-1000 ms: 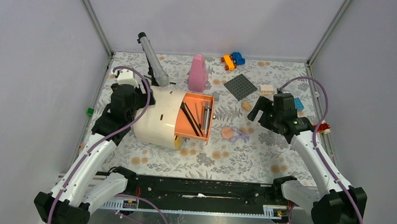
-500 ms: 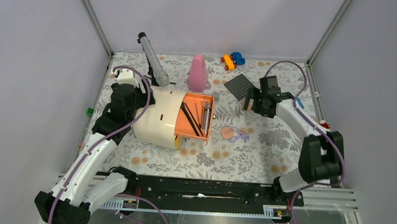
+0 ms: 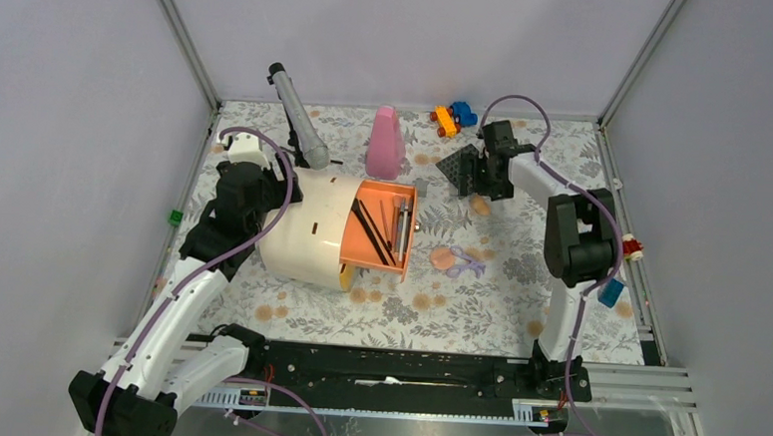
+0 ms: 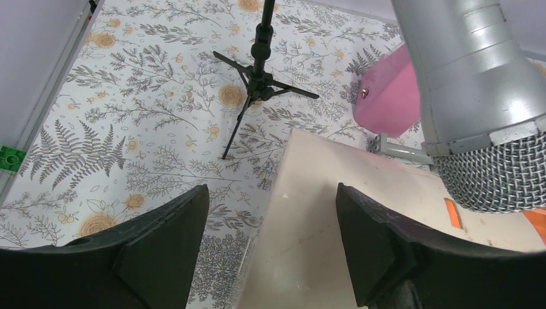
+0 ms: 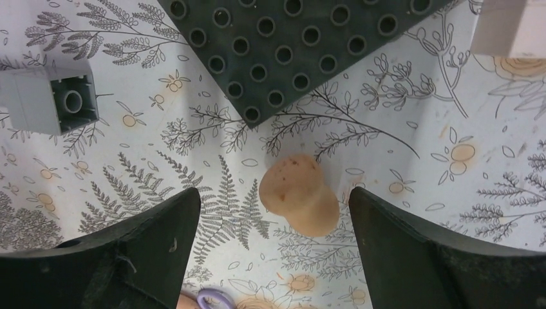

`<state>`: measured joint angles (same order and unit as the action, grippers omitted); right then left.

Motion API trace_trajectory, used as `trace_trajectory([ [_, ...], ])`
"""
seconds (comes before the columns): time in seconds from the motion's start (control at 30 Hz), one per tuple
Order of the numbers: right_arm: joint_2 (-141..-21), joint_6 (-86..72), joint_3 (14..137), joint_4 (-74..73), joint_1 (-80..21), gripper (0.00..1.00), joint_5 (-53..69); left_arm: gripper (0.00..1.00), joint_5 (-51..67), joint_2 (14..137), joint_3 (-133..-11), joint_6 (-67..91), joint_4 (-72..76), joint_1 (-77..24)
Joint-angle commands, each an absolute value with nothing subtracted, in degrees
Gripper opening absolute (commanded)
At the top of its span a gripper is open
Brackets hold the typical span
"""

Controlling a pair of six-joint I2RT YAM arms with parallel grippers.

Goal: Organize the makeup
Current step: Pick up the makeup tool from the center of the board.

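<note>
A peach egg-shaped sponge lies on the floral mat just below the dark grey studded plate. My right gripper is open and hovers over the sponge, one finger on each side, without touching it. In the top view this gripper is at the back middle, with the sponge below it. A round peach puff beside purple scissors lies nearer. Thin brushes lie in the orange drawer. My left gripper is open over the cream organiser.
A grey microphone on a black tripod stands at the back left. A tall pink cone bottle and toy bricks are at the back. A grey brick lies left of the plate. A blue brick lies at the right edge.
My right arm has swung from the right side to the back middle, and its gripper now hangs over the sponge. The left arm has not moved.
</note>
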<state>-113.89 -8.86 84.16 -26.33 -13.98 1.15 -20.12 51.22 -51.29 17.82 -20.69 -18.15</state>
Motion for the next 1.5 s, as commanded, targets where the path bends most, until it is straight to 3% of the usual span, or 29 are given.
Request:
trace_trajectory([
  [0.0, -117.15, -5.74, 89.75, -29.37, -13.83, 0.91, 2.37, 0.79, -20.17, 52.2, -51.5, 16.96, -23.11, -17.45],
  [0.3, -122.69, -4.56, 93.63, -33.52, -13.9, 0.8, -4.57, 0.79, -19.73, 52.39, -51.53, 16.96, -23.03, -17.15],
  [0.5, -122.61, -5.04, 93.7, -33.93, -13.89, 0.55, -5.06, 0.79, -19.2, 52.62, -51.66, 16.96, -22.95, -16.83],
  [0.67, -118.66, -7.42, 92.91, -33.87, -13.97, 0.43, -3.73, 0.79, -19.15, 52.47, -51.61, 16.96, -22.93, -16.57],
  [0.93, -107.1, -10.8, 94.71, -36.82, -17.28, 0.42, -1.62, 0.78, -18.88, 52.5, -51.68, 17.05, -22.94, -16.43],
  [1.23, -98.41, -15.61, 108.84, -40.93, -35.76, 0.42, -2.12, 0.78, -18.87, 52.31, -51.59, 17.05, -23.05, -16.27],
  [1.47, -94.59, -18.51, 107.13, -36.8, -41.37, 0.43, 8.2, 0.78, -18.77, 52.43, -51.62, 17.05, -23.02, -16.22],
])
